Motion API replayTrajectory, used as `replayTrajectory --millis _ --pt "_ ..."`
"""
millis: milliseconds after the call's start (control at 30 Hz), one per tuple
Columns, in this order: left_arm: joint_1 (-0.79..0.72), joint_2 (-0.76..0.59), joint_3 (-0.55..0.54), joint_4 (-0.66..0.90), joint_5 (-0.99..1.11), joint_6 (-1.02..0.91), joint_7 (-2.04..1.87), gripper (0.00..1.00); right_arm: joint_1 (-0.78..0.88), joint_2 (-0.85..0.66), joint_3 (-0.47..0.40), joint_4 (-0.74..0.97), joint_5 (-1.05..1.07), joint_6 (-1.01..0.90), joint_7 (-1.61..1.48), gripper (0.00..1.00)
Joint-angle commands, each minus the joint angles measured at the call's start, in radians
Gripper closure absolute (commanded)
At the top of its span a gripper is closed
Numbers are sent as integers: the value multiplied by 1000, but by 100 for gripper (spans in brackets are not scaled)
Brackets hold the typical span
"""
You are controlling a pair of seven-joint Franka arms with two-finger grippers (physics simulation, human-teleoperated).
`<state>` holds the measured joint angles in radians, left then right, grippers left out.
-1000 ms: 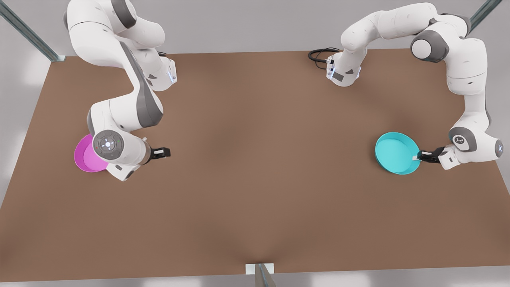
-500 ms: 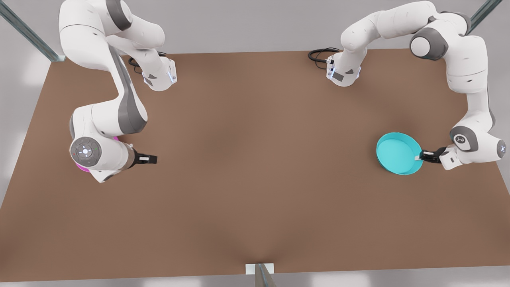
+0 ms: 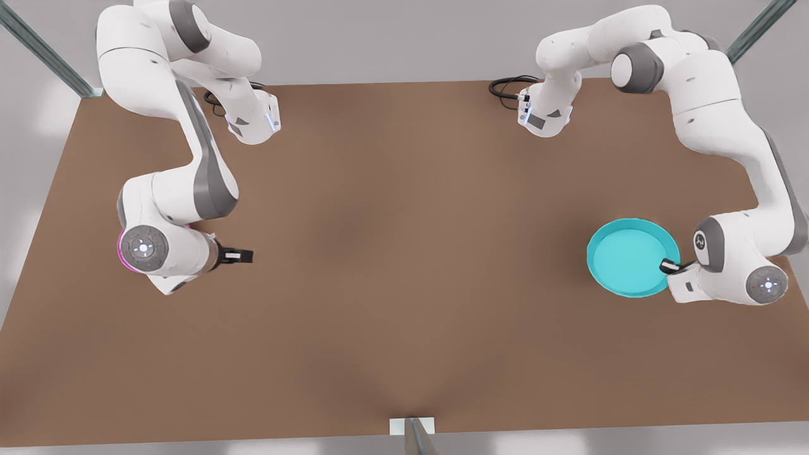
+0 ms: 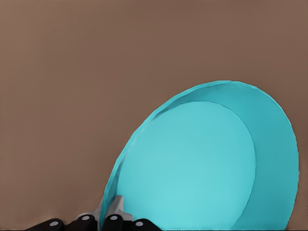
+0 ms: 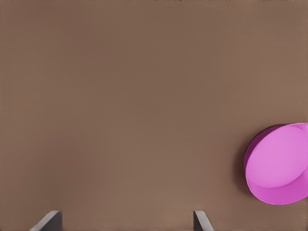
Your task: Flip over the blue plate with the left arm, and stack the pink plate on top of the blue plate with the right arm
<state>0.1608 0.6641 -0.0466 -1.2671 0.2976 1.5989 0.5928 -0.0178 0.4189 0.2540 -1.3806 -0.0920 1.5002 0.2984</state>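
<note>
The blue plate (image 3: 629, 256) is on the front view's right, hollow side up. My left gripper (image 3: 669, 265) is shut on the rim nearest its wrist. In the left wrist view the blue plate (image 4: 202, 163) stands tilted against the brown table, with the left gripper (image 4: 109, 217) pinching its rim. On the front view's left, the pink plate (image 3: 120, 251) shows as a thin sliver under the right arm's wrist. My right gripper (image 3: 240, 255) points away from it, open and holding nothing. The right wrist view has the pink plate (image 5: 278, 164) lying on the table, off to the side of the right gripper (image 5: 126, 225).
The brown table (image 3: 404, 265) stretches wide and bare between the two arms. Both arm bases stand at its far edge, with a black cable (image 3: 505, 87) coiled beside one. A small bracket (image 3: 412, 426) sits at the middle of the near edge.
The left wrist has turned, so its lit disc now shows, and the blue plate looks larger and sits slightly more to the front view's left. The right arm moved over the pink plate.
</note>
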Motion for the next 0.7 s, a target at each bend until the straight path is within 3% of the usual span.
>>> replayTrajectory --millis 0,300,667 --pt "-29 0 -1 12 201 -25 -17 79 -2 0 1 0 3 0 -12 0" --pt "-491 5 -1 26 587 -373 -507 79 -11 18 -2 0 -34 40 -38 0" --pt "-827 181 -1 20 727 -853 -932 79 -11 31 -2 0 -64 69 -50 0"
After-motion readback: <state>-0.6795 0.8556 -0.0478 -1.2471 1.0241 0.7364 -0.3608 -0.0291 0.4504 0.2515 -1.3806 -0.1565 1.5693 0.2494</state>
